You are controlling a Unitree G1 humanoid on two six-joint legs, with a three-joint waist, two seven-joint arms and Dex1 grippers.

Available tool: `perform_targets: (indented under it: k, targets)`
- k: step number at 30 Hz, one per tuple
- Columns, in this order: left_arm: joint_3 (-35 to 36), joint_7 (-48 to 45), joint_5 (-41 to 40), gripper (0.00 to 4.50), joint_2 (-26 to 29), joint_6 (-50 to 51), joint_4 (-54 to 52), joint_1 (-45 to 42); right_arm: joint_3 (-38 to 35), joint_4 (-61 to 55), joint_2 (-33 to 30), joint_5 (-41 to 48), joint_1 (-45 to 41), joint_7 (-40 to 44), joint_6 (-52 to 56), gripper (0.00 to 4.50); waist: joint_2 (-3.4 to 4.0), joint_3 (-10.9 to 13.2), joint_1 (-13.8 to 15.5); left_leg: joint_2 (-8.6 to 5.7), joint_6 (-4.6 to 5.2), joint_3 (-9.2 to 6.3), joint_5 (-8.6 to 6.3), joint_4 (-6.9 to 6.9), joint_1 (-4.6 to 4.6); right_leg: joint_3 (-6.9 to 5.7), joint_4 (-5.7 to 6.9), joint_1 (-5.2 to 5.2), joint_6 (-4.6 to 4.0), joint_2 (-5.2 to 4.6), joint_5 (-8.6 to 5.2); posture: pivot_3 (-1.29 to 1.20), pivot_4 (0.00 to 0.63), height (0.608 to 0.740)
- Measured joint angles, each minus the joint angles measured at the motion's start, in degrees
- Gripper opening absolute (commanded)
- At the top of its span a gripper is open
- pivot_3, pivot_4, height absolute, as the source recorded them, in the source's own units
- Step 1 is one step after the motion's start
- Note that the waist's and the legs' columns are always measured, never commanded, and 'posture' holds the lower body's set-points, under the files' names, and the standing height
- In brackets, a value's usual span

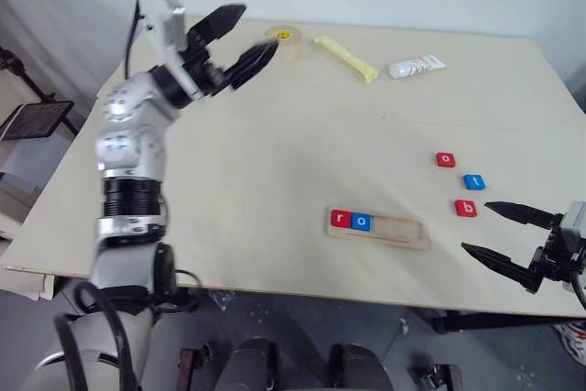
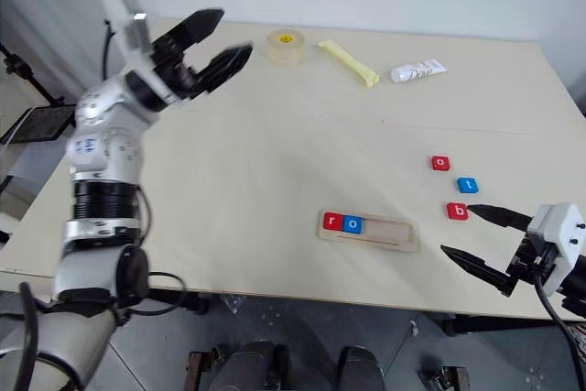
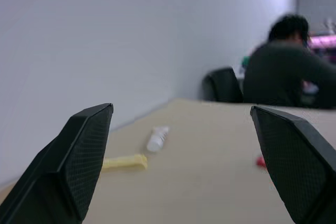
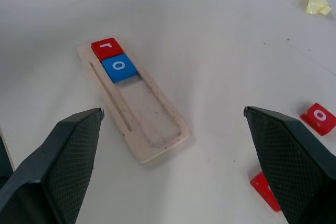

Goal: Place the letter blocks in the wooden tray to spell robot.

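**Letter blocks: two in, three to go**

Wooden tray [image 1: 380,228] sits near the counter's [image 1: 275,135] front edge with red r [image 1: 340,219] and blue o [image 1: 362,222] already slotted. Red b [image 1: 465,208], blue t [image 1: 473,181] and red o [image 1: 445,159] lie loose to its right. Right gripper [image 1: 494,231] hovers beside b, fingers spread, empty. Left gripper [image 1: 236,43] is raised, also released.

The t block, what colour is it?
Blue, with a white t; it shows best in the left eye view.
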Motion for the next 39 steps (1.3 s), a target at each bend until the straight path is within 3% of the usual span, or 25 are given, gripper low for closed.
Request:
perform_targets:
  k: [5, 11, 16, 21, 27, 39]
  targets:
    - [-5.5, -11.6, 0.0, 4.45, -0.1, -3.9, -3.0, 12.3, 0.6, -0.2, 0.0, -0.2, 0.3, -0.8, 0.6, 4.50, -0.04, 0.0, 0.2, -0.01, 0.02, -0.12, -0.01, 0.09, -0.08, 0.02, 0.00, 0.01, 0.00, -0.02, 0.00, 0.00, 0.150, 0.740]
    - [-9.1, -15.0, 0.5, 4.45, -0.2, -8.8, -8.5, 19.8, 0.4, -1.7, 1.3, -0.5, 4.2, -4.5, 2.0, 4.50, -0.06, 0.0, 0.1, -0.01, 0.02, -0.10, -0.01, 0.08, -0.06, 0.04, -0.01, 0.03, 0.00, -0.04, 0.00, 0.00, 0.150, 0.740]
    - [-12.0, -17.2, 2.7, 4.45, 0.6, -12.4, -9.5, 25.5, -0.1, -3.8, 4.2, -2.3, 6.5, -13.1, 5.0, 4.50, -0.05, 0.0, 0.0, 0.01, 0.01, -0.08, -0.01, 0.08, -0.02, 0.08, 0.00, 0.03, 0.00, -0.04, 0.00, 0.00, 0.150, 0.740]
    - [-12.6, -17.0, 4.2, 4.45, 0.9, -14.5, -9.7, 26.7, -0.4, -6.0, 6.4, -2.9, 7.0, -20.4, 8.5, 4.50, 0.00, 0.0, 0.0, 0.02, 0.01, -0.07, -0.01, 0.08, -0.01, 0.12, 0.00, 0.03, 0.00, -0.04, 0.00, 0.00, 0.150, 0.740]
    - [-12.0, -16.8, 2.9, 4.45, -0.6, -17.8, -9.0, 29.0, -6.5, -15.3, 12.7, 2.3, 12.4, -30.6, 18.3, 4.50, 0.02, 0.0, 0.2, 0.00, 0.02, -0.12, -0.03, 0.05, -0.02, 0.16, 0.00, 0.04, -0.01, -0.05, 0.00, 0.00, 0.150, 0.740]
    - [-12.0, -18.0, 1.3, 4.45, -2.1, -18.8, -7.6, 28.6, -8.9, -18.8, 16.3, 4.1, 16.4, -33.3, 19.1, 4.50, 0.08, 0.0, -0.1, 0.01, 0.02, -0.03, -0.03, 0.02, 0.06, 0.24, 0.04, 0.03, -0.01, -0.02, 0.00, 0.00, 0.150, 0.740]
